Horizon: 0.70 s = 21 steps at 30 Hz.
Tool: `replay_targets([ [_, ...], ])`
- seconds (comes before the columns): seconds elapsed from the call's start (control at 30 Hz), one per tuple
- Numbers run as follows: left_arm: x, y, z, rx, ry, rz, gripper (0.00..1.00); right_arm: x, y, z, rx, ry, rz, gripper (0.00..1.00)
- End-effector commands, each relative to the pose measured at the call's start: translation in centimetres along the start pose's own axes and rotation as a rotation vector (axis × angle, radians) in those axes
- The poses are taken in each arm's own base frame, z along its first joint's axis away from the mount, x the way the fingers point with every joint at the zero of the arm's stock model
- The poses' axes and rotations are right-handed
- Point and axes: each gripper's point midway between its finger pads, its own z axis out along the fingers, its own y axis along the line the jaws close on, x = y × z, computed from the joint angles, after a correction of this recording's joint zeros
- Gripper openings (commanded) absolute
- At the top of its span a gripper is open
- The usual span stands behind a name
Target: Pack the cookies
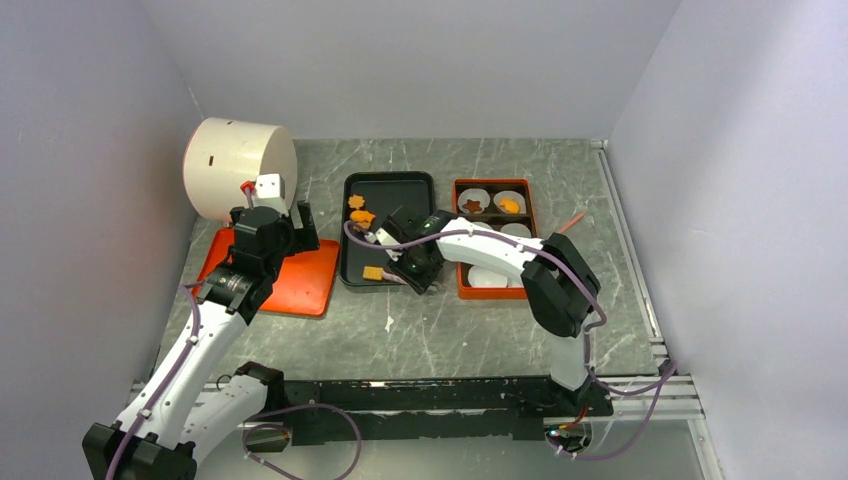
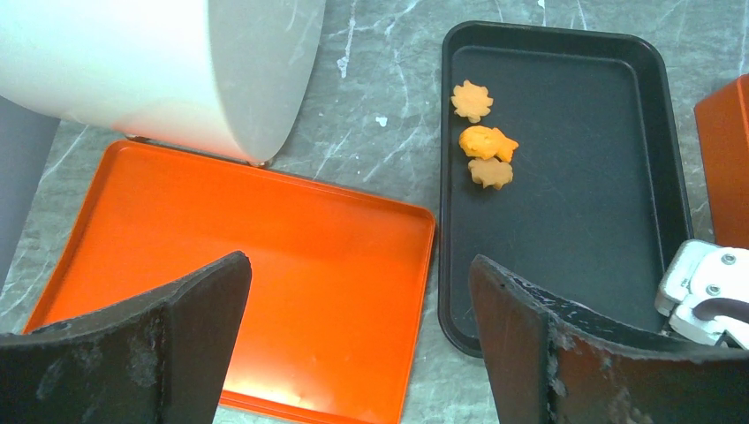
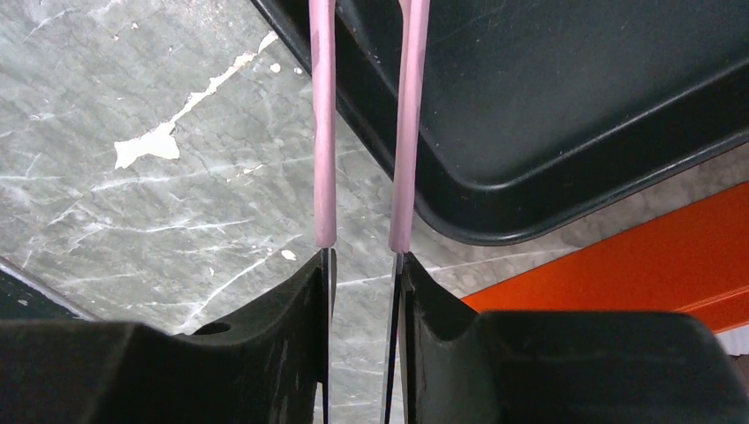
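A: Entry: cookies (image 2: 487,141). Location?

B: Three orange in the black tray (image 2: 565,221), far-left part. One more lies by its near rim. Two sit in paper cups (image 1: 516,231) inside the orange box (image 1: 494,183).

A: Handling?

B: Judged light, thin, stiff, brittle (crumbs likely under a hard squeeze). Nip each across its edges, gently.

A: Grippers?

B: Right gripper (image 3: 364,265) pressed onto pink-sleeved tweezers (image 3: 323,132), their arms slightly apart, tips out of its view. Left gripper (image 2: 358,265) spread, empty, above the orange tray (image 2: 177,203).

A: Clearances?

B: Raised tray rim, then box wall, both to be lifted over. Only a narrow strip of worktop (image 1: 450,330) between them. Tray floor around the cluster lies open.
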Motion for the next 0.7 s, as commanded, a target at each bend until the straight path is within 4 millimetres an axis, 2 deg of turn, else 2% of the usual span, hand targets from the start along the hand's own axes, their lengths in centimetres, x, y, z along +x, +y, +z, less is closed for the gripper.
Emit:
replay_targets([
  [0.0, -1.2, 0.0, -0.2, 0.003, -0.045, -0.015, 0.98, -1.8, 0.2, -0.6, 0.017, -0.025, -0.060, 0.33],
  [0.43, -1.2, 0.1, -0.2, 0.001, -0.045, -0.016, 0.98, -5.3, 0.2, 0.5, 0.032, -0.070, -0.095, 0.33],
  [0.67, -1.4, 0.2, -0.3, -0.003, -0.050, -0.018, 0.98, -6.2, 0.6, 0.8, 0.011, -0.082, -0.100, 0.40],
])
